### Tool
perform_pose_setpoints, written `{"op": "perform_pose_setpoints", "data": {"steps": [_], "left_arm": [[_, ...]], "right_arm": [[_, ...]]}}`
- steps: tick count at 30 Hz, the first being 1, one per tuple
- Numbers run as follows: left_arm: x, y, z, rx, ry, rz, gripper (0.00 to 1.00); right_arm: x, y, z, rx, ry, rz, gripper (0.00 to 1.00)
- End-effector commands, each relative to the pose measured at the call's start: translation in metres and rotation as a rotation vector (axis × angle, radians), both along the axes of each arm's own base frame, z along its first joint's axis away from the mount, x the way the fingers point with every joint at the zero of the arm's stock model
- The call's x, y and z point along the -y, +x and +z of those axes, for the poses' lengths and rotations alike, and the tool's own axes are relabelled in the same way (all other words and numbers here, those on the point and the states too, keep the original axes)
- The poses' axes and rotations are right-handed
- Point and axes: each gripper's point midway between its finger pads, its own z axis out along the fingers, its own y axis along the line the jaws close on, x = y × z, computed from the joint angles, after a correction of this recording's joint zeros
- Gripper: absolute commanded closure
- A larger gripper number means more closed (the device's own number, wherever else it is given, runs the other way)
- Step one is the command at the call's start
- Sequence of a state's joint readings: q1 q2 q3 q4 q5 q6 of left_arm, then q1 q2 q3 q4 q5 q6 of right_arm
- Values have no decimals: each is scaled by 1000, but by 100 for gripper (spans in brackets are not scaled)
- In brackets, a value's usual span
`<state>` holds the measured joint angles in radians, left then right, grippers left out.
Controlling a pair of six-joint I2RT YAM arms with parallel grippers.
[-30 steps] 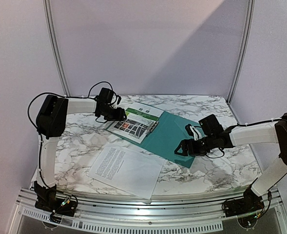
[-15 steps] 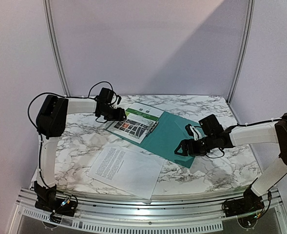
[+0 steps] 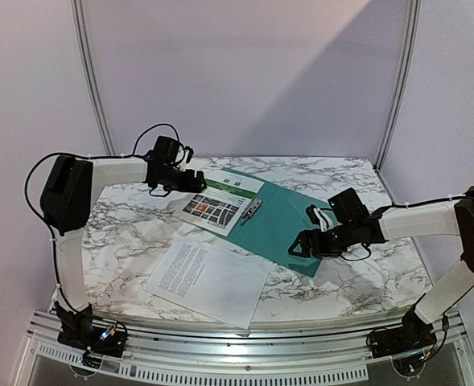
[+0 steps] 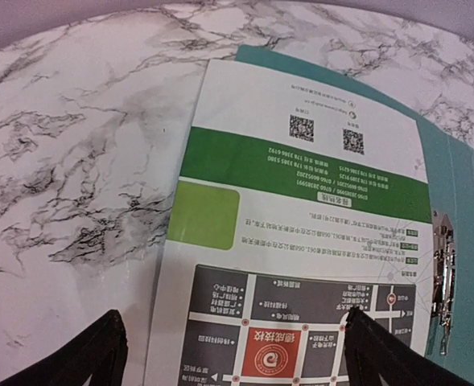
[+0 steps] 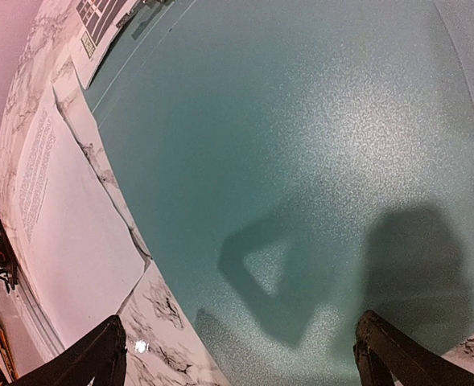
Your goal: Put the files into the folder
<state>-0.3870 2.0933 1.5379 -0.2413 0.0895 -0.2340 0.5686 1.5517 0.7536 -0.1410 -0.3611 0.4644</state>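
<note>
White text sheet [image 3: 208, 281] lies on the marble worktop [image 3: 124, 227], nearer than both arms. Right fingers [image 3: 298, 245] are spread wide and empty over the teal folder [image 3: 289, 227]. Farther back, left fingers [image 3: 196, 184] are also wide apart, gripping nothing, above the green-header sheet [image 4: 301, 241] on the folder, metal clip [image 4: 440, 281] beside it.

Saw folder [image 3: 285, 229] lying open and flat on marble table [image 3: 132, 229], with metal clip [image 3: 253, 211] toward its left side. Found green-header sheet [image 3: 219, 205] resting partly on folder's left part, its left edge out over table. Noted white text sheet [image 3: 208, 279] lying on table toward front, near folder's front edge, not overlapping it. Spotted left gripper [image 3: 198, 184] at green-header sheet's far left corner; contact unclear. Located right gripper [image 3: 295, 247] low over folder's near right part; fingers spread wide.
</note>
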Motion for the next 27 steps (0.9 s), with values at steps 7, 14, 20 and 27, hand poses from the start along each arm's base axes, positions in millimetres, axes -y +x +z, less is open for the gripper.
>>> {"op": "perform_pose_setpoints", "data": {"steps": [7, 14, 20, 27], "left_arm": [[-19, -13, -7, -6, 6, 2, 9], [-23, -19, -37, -99, -36, 0, 11], [-17, -34, -56, -185, -77, -8, 12], [5, -65, -75, -252, -131, -30, 13]], "right_arm": [[6, -1, 4, -13, -30, -12, 1], [4, -2, 2, -18, -19, -6, 1], [4, -3, 3, -20, -20, -9, 1], [6, -3, 1, -23, -24, -17, 1]]}}
